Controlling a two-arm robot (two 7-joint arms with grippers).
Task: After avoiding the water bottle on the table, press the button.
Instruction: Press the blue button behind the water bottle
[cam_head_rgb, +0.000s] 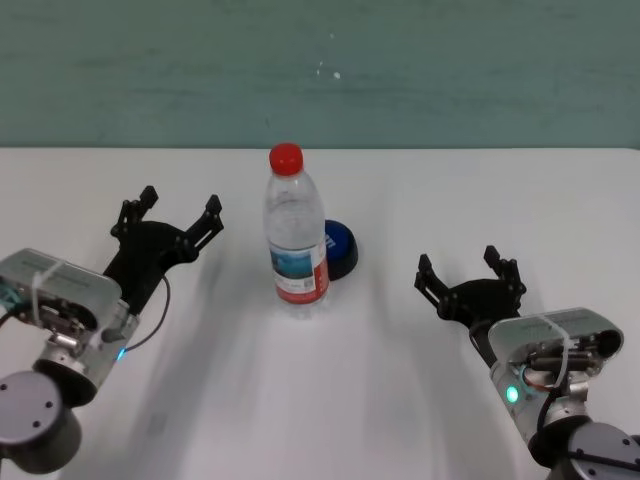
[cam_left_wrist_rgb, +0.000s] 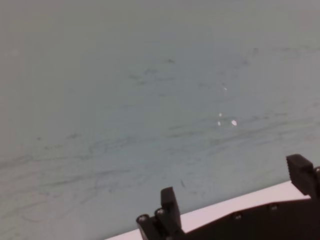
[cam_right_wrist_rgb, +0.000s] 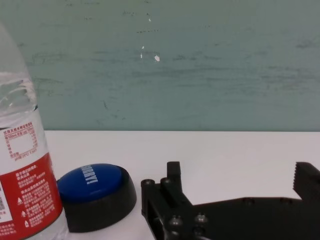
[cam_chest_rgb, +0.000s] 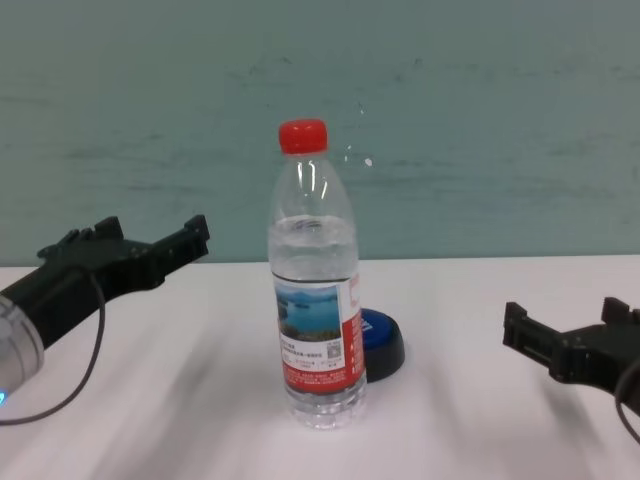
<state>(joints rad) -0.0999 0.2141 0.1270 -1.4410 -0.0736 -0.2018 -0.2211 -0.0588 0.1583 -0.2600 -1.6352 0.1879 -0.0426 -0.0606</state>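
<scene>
One water bottle upright — screening the button.

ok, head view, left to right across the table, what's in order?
left gripper, open → water bottle, upright → button, partly hidden behind the bottle's right side → right gripper, open. All on or over the white table.

Bottle stands between the two open grippers, left gripper and right gripper, with the button tucked just behind it.
</scene>
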